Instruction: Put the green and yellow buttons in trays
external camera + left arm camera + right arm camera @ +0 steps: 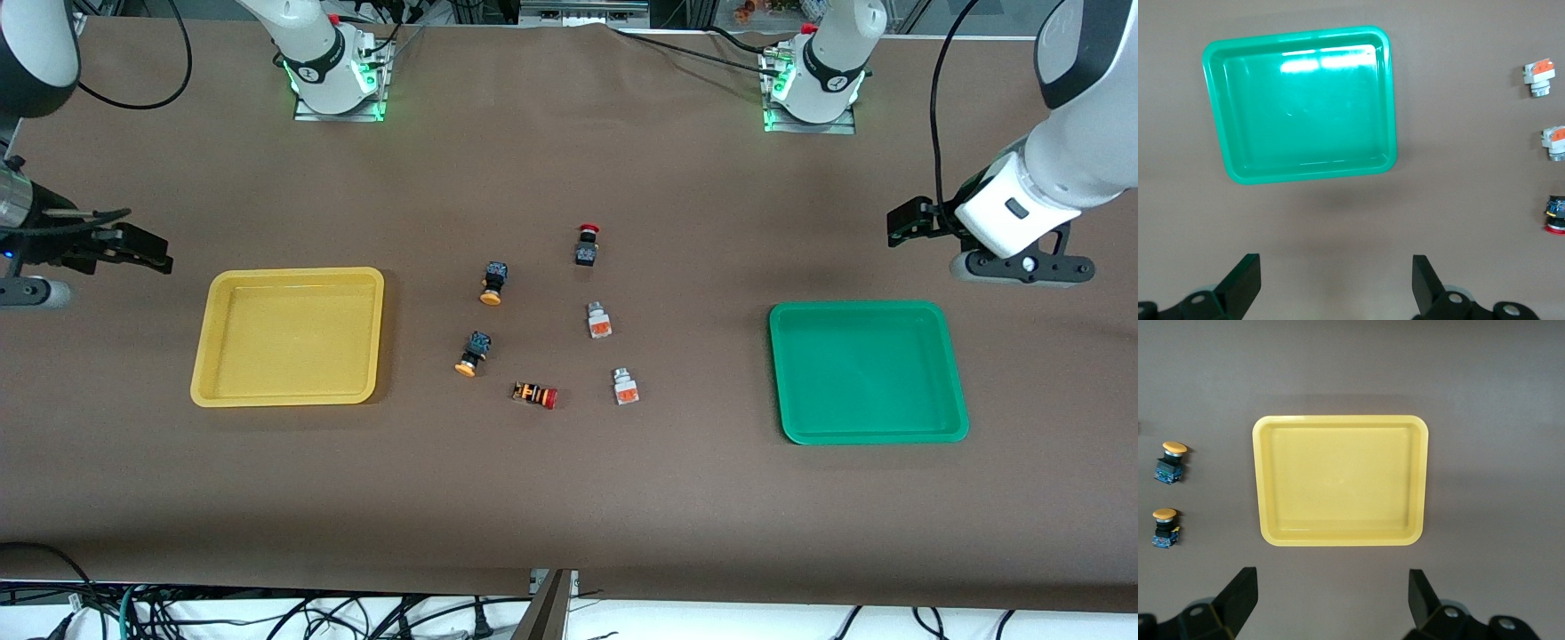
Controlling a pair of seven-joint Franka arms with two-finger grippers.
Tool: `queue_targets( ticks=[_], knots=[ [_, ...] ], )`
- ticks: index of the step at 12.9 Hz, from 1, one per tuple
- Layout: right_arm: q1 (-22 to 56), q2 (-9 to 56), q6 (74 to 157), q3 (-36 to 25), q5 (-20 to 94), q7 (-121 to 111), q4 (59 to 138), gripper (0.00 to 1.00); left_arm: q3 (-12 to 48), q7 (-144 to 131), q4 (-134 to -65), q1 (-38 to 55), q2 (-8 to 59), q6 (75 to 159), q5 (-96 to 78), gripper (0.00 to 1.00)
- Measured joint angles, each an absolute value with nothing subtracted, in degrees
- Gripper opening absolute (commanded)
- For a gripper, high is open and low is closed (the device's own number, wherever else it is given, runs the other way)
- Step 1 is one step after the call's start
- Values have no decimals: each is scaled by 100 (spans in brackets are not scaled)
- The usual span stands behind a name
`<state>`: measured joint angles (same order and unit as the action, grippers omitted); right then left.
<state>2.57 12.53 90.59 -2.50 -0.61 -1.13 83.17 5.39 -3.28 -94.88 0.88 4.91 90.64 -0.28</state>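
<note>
High across the surface point(569, 498), facing both bases. Wrist views straight down: left over green tray point(1298, 107), right over yellow tray point(1341, 480); both trays also in front view.

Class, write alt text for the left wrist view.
An empty green tray lies on a brown table, with the open left gripper above the table beside it. Two whitish switches and a red-capped switch sit at the edge.

My left wrist view cuts off the red-capped switch point(1555, 215) and one whitish switch point(1555, 141) at its edge. Each tool's fingers run out of its own wrist frame. The switches' markings are too small to read.
</note>
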Motion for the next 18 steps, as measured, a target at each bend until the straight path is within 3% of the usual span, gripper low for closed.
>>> queue_targets(
  ticks=[4,11,15,18],
  knots=[
    [300,1701,9206,-240,-8,-112,8322,100,780,-393,-9488,102,878,9045,-29,100],
    [1361,2585,10107,-196,195,1189,8351,100,1081,-1247,-9476,453,2096,10695,-29,100],
    [1962,2869,10359,-183,519,2332,8375,100,1101,-1785,-9475,894,2601,11689,-29,100],
    [2489,3025,10987,-174,538,3132,8666,100,1099,-1915,-9462,1006,3080,12341,-29,100]
  ],
)
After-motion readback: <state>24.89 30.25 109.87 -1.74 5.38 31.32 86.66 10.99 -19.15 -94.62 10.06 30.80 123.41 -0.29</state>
